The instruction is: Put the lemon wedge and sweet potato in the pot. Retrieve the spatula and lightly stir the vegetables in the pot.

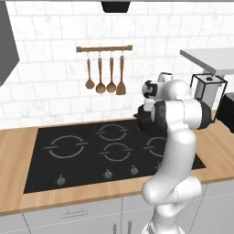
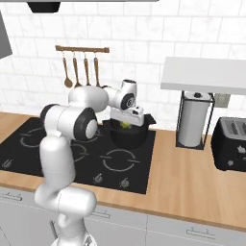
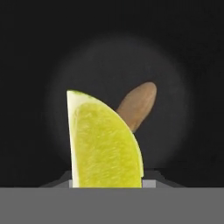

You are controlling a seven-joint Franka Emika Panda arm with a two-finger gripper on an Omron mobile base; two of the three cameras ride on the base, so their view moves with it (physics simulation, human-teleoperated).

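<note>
The yellow-green lemon wedge (image 3: 105, 144) stands upright between my fingers, filling the lower middle of the hand view. Behind it lies the brown sweet potato (image 3: 138, 105) on the dark floor of the black pot (image 3: 188, 65). In the right base view my gripper (image 2: 127, 123) hangs just over the pot (image 2: 129, 138), which sits on the cooktop's back right burner, and the lemon wedge (image 2: 126, 125) shows at the pot's rim. The arm covers most of the pot (image 1: 142, 121) in the left base view. The spatula hangs on the wall rack.
A wall rack (image 1: 104, 48) carries several all-brown wooden spoons and a turner above the black cooktop (image 1: 68, 155). Right of the cooktop stand a paper towel holder (image 2: 194, 120) and a dark toaster (image 2: 230, 144) under a grey shelf (image 2: 204, 74).
</note>
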